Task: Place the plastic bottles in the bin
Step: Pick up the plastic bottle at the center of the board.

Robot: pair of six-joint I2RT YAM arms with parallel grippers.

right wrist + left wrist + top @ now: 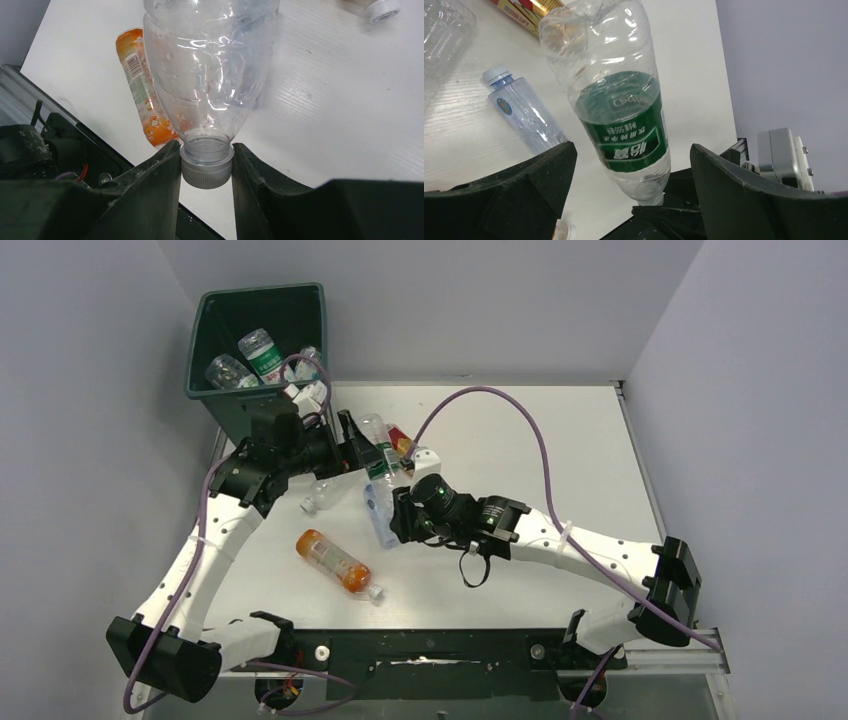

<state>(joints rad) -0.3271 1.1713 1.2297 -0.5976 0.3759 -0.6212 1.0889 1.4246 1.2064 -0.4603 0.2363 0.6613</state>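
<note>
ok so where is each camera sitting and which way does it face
top external: above and behind the arm bases, looking down on the white table and dark green bin; both arms show
left wrist: on the left arm, facing out through the open left claw at a green-labelled bottle
right wrist: on the right arm, facing the table past the right claw, shut on the cap of a clear bottle
shared: the orange bottle lies in both top and right wrist views
</note>
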